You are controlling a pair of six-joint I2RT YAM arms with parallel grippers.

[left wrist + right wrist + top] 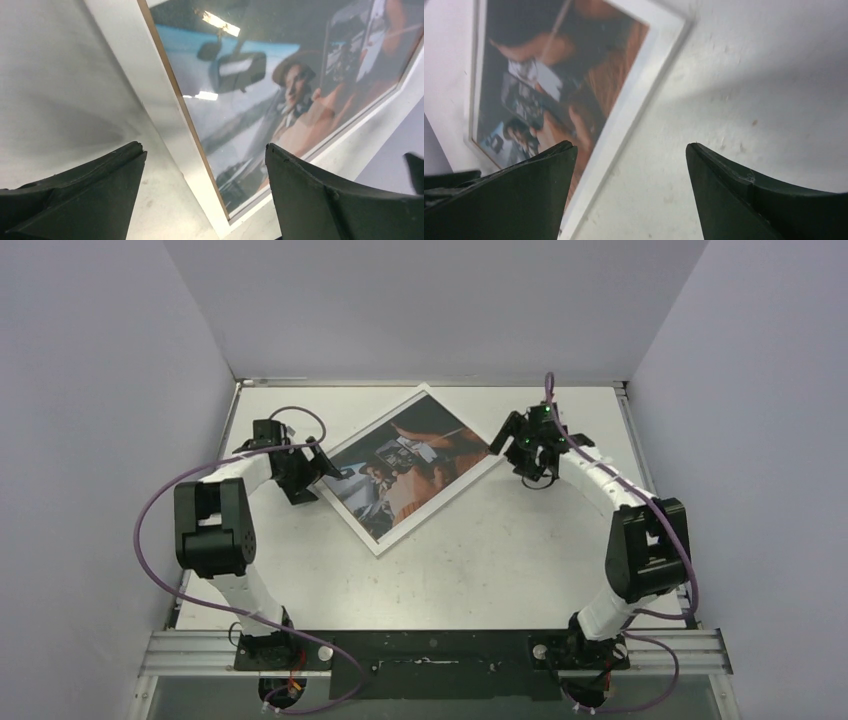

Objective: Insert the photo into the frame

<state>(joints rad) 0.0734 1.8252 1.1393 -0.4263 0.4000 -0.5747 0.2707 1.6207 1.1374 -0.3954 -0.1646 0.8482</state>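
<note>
Over on the left, the left gripper (pixel 328 468) hovers at the left corner of the frame (pixel 167 125), fingers spread wide and holding nothing. From its wrist camera the frame's white rail runs right through the gap between the two fingers, and that's the worry on this side. If the arm drops or swings sideways, a fingertip could snag that rail and drag the whole frame across the table (pixel 500 560).

Centre stage, the frame lies flat, turned like a diamond, white face up. The photo (pixel 405 465) sits inside it, the figure in orange showing behind a pane that throws back bright glare. By the look of it the job is all but done. What I can't tell is whether the back is secured, since it's hidden underneath. If it isn't, any knock that tips a corner up could let the print slide out of square.

On the right, the right gripper (pixel 513 443) sits just beside the frame's right corner, fingers parted with bare table between them. One finger hangs over the frame's edge in its wrist view. A careless pull low across that corner would spin the frame, and the far edge of the table isn't far off.
</note>
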